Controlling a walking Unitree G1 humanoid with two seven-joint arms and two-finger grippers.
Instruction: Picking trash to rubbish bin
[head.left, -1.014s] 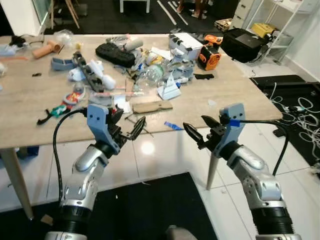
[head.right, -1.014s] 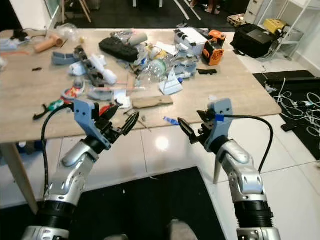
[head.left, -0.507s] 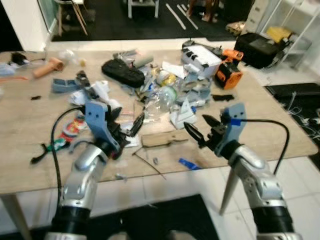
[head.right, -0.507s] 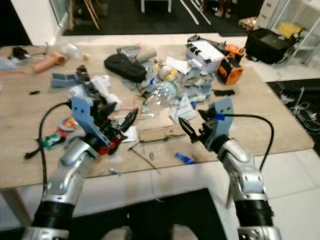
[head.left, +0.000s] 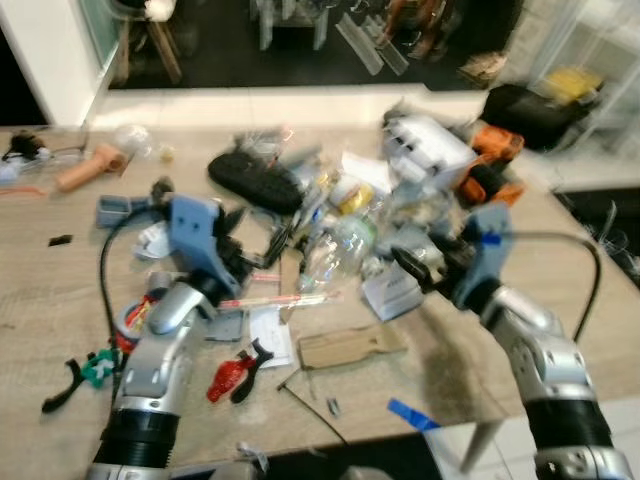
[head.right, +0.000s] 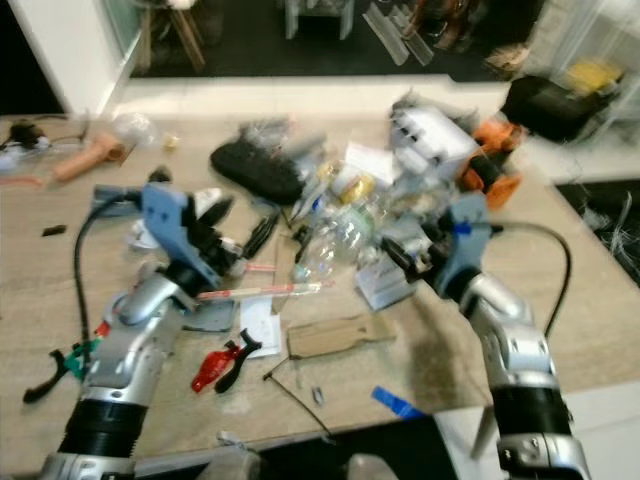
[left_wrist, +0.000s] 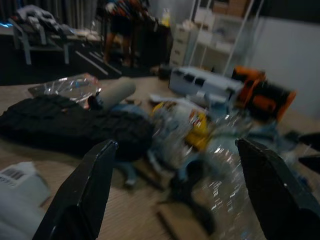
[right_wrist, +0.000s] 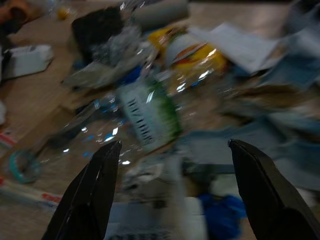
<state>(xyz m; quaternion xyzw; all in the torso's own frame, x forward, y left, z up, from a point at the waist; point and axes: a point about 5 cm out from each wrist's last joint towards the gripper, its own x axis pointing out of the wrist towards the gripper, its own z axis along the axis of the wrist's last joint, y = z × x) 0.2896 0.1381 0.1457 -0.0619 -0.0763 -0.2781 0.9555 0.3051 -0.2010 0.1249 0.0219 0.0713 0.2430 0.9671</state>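
Trash is heaped in the middle of the wooden table: a clear plastic bottle with a green label, a crushed bottle with a yellow label, plastic wrap and papers. My left gripper hovers open over the table just left of the heap, with nothing between its fingers. My right gripper hangs open at the heap's right side, pointing at the clear bottle. The heap lies ahead of the open fingers in the left wrist view.
A black pouch lies behind the heap, with a white box and an orange power tool at the back right. Nearer me are a cardboard strip, red pliers and a blue wrapper. A cardboard tube lies far left.
The camera has come forward and looks down on the table from closer. Both grippers, earlier in front of the table's edge, are now over the tabletop beside the heap, still open.
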